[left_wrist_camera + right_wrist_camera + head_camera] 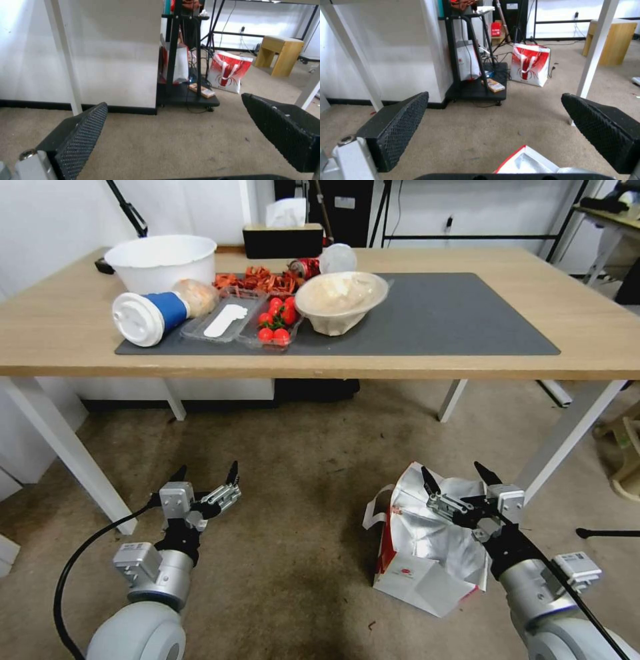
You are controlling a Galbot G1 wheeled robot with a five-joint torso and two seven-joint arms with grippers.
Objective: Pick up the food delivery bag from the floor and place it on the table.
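The bag (427, 550) lies crumpled on the floor (300, 500) in front of the surface (587, 333), its foil mouth gaping up, near the surface's white leg on my right. My right fingers (459, 480) hang just above its open top, spread wide apart with nothing between them; its red-edged rim (523, 162) shows below them in the right wrist view. My left fingers (207, 475) hover over bare floor well to the left, also spread apart and empty
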